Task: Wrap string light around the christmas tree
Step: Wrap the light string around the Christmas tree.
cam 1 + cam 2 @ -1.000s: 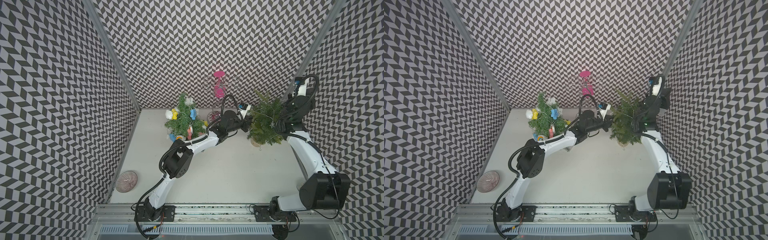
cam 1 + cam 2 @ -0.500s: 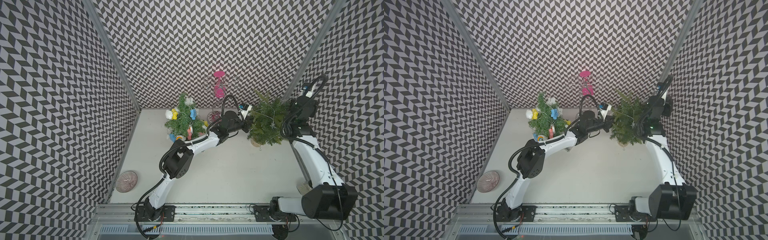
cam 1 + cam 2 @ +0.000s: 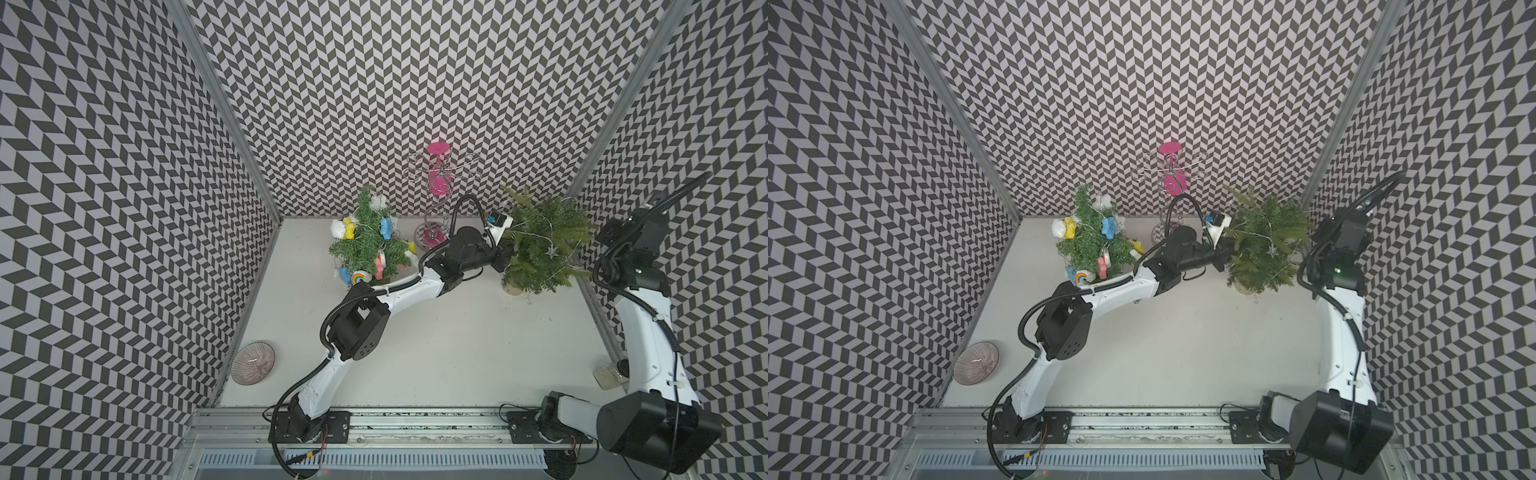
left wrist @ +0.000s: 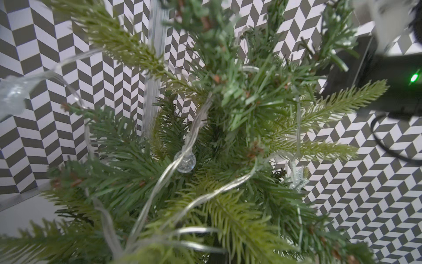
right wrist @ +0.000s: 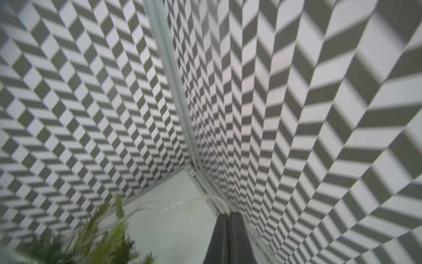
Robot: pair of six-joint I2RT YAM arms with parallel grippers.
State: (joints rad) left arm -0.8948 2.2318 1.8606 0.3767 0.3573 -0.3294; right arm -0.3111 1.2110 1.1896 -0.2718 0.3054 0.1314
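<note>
1. While the right gripper (image 5: 229,214) hung close to the right wall, its jaws were pressed together on the clear wire of the string light (image 5: 182,202). The wire curved from the tips back toward the tree (image 3: 540,245).
2. The tree stood upright at the far right of the table (image 3: 436,340), and most of the string light lay draped over it.
3. The left gripper (image 3: 502,261) reached into the tree's left side, well up among the branches. Its jaws were closed, but the needles hid whether they pinched a branch, the wire or nothing.
4. Done so far: several loops of wire crossed the branches. The left wrist view showed a round bulb (image 4: 185,161) and a star-shaped light (image 4: 296,177) resting in the needles.
5. Left to do: the loops looked slack and uneven, and a short end (image 3: 528,297) dangled on the near side by the base. The stretch in the right gripper was not yet laid on the tree.
6. I judged the wrap well under way, with that held stretch to be carried round and settled into the branches.
7. A second tree (image 3: 368,245) with coloured ornaments, a pink stand (image 3: 438,183) and a dish (image 3: 252,363) stood apart and played no part in the task.
</note>
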